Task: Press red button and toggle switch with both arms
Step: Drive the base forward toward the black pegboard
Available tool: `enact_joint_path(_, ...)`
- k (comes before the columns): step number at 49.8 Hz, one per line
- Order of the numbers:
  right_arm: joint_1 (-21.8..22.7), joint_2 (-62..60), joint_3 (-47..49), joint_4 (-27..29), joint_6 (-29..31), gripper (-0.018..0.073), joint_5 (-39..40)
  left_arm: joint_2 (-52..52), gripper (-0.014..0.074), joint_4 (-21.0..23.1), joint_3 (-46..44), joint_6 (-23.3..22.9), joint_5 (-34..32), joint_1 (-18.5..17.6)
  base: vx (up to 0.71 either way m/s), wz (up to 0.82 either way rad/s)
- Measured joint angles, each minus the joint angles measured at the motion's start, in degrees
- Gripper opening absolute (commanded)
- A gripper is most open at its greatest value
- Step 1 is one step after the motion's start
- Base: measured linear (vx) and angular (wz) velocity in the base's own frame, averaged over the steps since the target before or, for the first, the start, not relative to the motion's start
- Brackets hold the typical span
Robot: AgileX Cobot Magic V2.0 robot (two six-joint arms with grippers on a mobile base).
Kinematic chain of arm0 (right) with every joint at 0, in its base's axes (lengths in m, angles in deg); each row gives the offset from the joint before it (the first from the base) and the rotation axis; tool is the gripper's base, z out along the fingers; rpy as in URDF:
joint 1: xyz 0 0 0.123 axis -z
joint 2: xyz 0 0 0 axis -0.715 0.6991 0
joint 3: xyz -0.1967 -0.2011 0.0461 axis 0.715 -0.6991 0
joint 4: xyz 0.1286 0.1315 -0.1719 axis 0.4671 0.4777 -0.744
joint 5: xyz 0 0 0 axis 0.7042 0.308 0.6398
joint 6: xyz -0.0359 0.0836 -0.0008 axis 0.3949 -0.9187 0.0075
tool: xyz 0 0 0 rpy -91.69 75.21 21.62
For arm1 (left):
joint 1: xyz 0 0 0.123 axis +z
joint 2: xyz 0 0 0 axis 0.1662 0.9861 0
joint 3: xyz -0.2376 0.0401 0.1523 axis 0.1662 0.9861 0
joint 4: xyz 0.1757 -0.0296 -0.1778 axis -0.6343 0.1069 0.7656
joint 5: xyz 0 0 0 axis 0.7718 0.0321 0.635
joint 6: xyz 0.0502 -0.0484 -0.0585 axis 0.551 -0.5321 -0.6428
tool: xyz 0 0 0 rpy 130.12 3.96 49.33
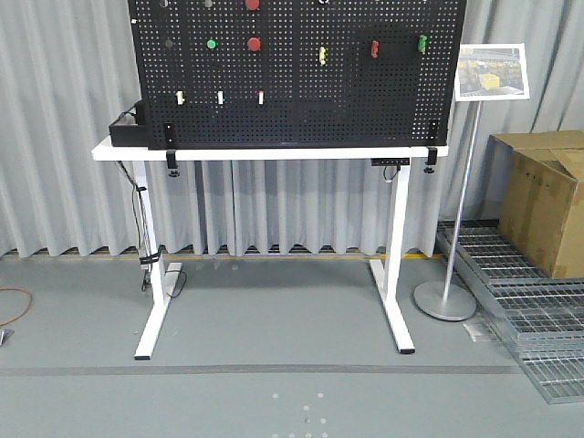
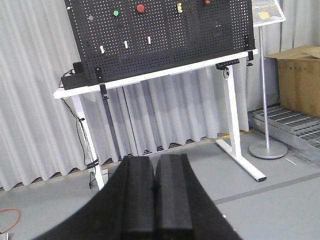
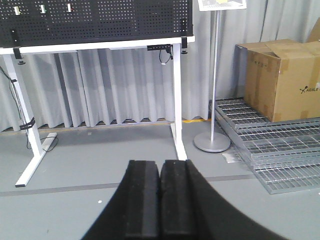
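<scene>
Pegboard (image 1: pixel 301 100) on one white table (image 1: pixel 274 153) carries two round red buttons (image 1: pixel 254 43), one green button (image 1: pixel 212 43) beside the lower, and three white toggle switches (image 1: pixel 220 97) in a row beneath, well apart from left gripper (image 2: pixel 155 167) and right gripper (image 3: pixel 160 170), both pinched shut, empty.

You see a matt black perforated pegboard (image 1: pixel 301 100) on a smooth white table (image 1: pixel 274 152); pleated grey cloth curtain (image 1: pixel 55 137) far behind; brown cardboard box (image 1: pixel 547 201) and metal gratings (image 1: pixel 538 310) at right; left gripper (image 2: pixel 155 167) near, matt black.
</scene>
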Motion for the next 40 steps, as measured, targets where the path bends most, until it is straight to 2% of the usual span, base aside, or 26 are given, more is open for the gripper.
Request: enact_joint_path(40,0.00,0.00,0.00,0.00,0.00,-0.0003,0.00,0.00,0.0002,0.00,0.00,0.00,0.00,0.00,0.03,0.01)
